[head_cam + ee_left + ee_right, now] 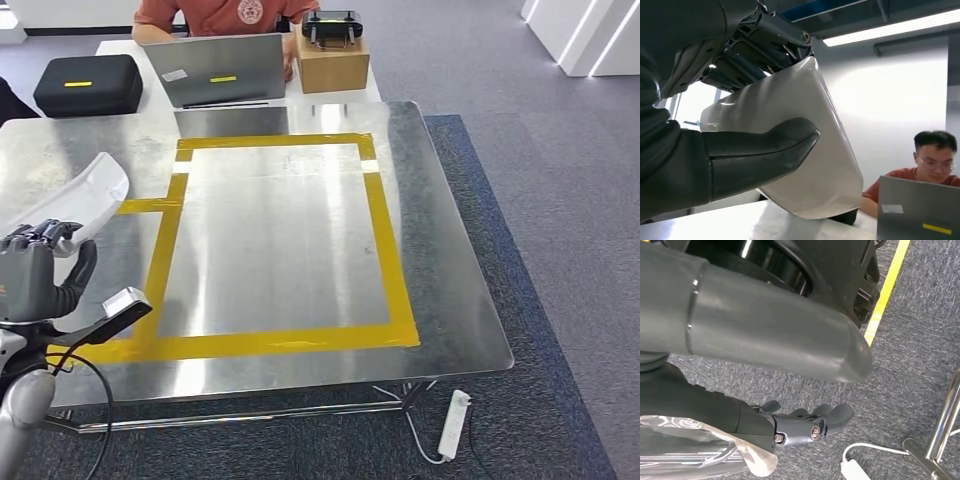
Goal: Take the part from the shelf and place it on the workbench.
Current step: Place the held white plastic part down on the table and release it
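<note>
The part [83, 195] is a white curved shell. My left hand [38, 270] grips it above the left edge of the steel workbench [453, 300]. In the left wrist view the thumb [764, 150] presses across the part [821, 165] and the dark fingers [753, 55] clamp its other side; its lower edge hangs just above the bench top. A yellow tape square [392, 270] marks the bench middle, to the right of the part. My right hand [810, 422] hangs beside my body over the carpet, fingers stretched out and holding nothing.
Behind the bench stand a grey laptop [219, 70], a black case [87, 85] and a cardboard box [332, 60]; a person [219, 12] sits at the laptop. A white power strip [453, 425] lies on the carpet near the bench leg [947, 415].
</note>
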